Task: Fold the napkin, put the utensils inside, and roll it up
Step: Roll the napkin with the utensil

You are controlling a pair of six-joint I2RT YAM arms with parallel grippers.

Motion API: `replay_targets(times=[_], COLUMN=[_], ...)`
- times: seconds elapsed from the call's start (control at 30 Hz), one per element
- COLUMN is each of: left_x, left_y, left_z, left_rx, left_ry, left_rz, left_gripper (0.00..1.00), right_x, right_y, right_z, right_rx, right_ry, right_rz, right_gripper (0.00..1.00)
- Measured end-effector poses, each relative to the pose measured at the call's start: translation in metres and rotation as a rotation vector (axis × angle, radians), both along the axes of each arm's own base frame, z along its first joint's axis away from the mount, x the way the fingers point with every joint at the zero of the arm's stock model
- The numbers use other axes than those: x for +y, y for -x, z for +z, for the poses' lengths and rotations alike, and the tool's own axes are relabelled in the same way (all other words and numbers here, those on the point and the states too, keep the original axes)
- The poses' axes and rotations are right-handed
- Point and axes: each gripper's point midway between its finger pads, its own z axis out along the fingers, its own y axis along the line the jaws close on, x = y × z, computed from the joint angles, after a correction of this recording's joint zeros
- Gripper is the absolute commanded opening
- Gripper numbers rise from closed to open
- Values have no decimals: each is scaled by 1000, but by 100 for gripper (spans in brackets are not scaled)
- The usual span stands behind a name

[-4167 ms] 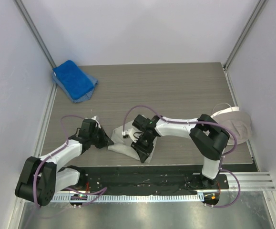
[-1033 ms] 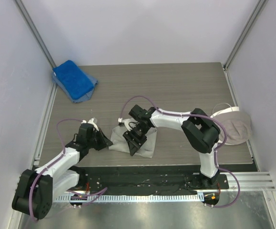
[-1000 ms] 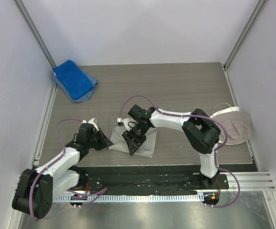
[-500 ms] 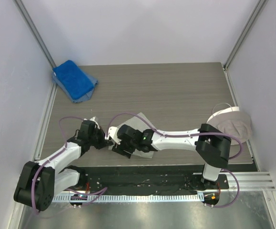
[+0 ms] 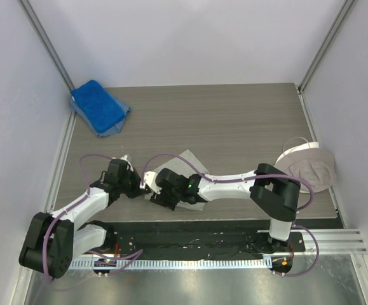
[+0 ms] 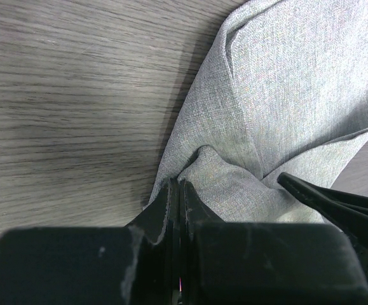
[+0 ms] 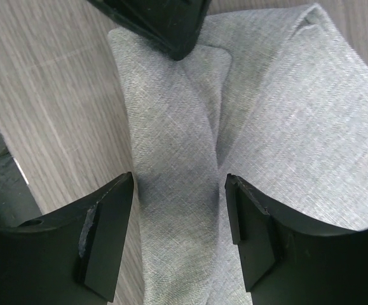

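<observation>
The light grey napkin (image 5: 187, 162) lies rumpled near the table's front edge, one flap spread toward the back. My left gripper (image 5: 140, 186) is shut on its left corner, and in the left wrist view a ridge of napkin (image 6: 279, 95) runs up into the closed tips of the gripper (image 6: 178, 185). My right gripper (image 7: 178, 181) stands open just beside it, its jaws straddling a folded strip of the napkin (image 7: 171, 127) without touching it. One right finger (image 6: 336, 202) shows in the left wrist view. The utensils are out of view.
A bright blue towel (image 5: 98, 106) lies at the back left corner. A beige-grey cloth with a white edge (image 5: 311, 168) sits at the right edge. Walls close the table on three sides, and a black rail (image 5: 196, 236) runs along the front.
My right arm has swung left and nearer across the napkin, ending beside the left gripper with its jaws still apart. The napkin's shape has shifted, with a flap now spread back. The left gripper has barely moved.
</observation>
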Motion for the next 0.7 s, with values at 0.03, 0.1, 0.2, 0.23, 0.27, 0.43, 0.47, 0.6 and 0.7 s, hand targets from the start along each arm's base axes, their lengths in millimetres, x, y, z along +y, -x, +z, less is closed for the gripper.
replay_targets(times=[0.03,0.1,0.2,0.23,0.27,0.43,0.47,0.6,0.7], left_x=[0,0,0,0,0,1,2,8,14], left_y=[0,0,0,0,0,-1,-2,-8,-11], left_z=[0,0,0,0,0,1,2,12,23], left_rx=[0,1,2,1,1,-10,-17,-66,-113], left_ry=[0,0,-2,-1,-2,-11,-15,-39,-53], left_rz=[0,0,-2,-2,-3,-14,-16,13,36], left_gripper=[0,0,0,0,0,38,45,64,66], right_x=[0,-1,1,2,2,1,1,3,4], right_y=[0,0,0,-1,-2,-5,-5,-2,1], right_z=[-1,-6,-14,-14,-15,-15,-15,-15,-15], right_rx=[10,32,84,92,107,214,240,382,490], right_ry=[-1,5,7,3,3,-20,-25,-41,-52], right_rz=[2,7,16,16,17,18,20,31,39], right_gripper=[65,63,57,54,48,29,27,23,23])
